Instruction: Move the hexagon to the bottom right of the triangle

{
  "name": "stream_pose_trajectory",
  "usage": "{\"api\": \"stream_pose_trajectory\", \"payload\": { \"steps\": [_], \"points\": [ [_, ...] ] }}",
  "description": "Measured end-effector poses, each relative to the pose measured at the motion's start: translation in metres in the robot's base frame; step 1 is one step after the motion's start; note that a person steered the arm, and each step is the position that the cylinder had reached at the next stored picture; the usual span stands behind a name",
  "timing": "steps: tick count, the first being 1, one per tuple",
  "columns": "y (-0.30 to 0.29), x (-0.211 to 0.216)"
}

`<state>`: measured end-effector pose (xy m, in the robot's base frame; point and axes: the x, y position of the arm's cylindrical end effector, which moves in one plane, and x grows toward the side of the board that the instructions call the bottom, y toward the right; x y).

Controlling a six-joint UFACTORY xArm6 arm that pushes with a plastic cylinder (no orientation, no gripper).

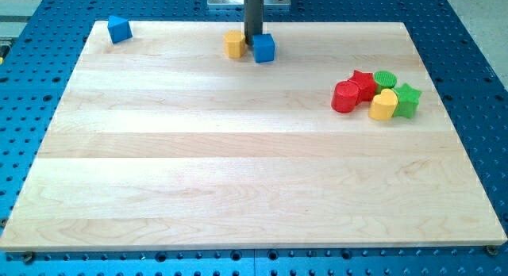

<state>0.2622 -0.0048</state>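
A yellow hexagon block (234, 44) sits near the view's top centre of the wooden board (238, 165). A blue triangle block (119, 28) lies at the board's top left corner, far to the left of the hexagon. My tip (252, 44) comes down between the yellow hexagon and a blue cube (263, 48), close to both; the cube hides part of the rod's lower end. I cannot tell whether the tip touches either block.
At the view's right a tight cluster holds a red cylinder (346, 97), a red star (363, 83), a green cylinder (385, 78), a yellow heart-like block (383, 105) and a green star (407, 100). A blue perforated table surrounds the board.
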Motion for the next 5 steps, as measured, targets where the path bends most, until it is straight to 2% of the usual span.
{"api": "stream_pose_trajectory", "payload": {
  "steps": [2,3,5],
  "points": [
    [-0.150,0.026],
    [-0.125,0.051],
    [-0.196,0.065]
  ]
}}
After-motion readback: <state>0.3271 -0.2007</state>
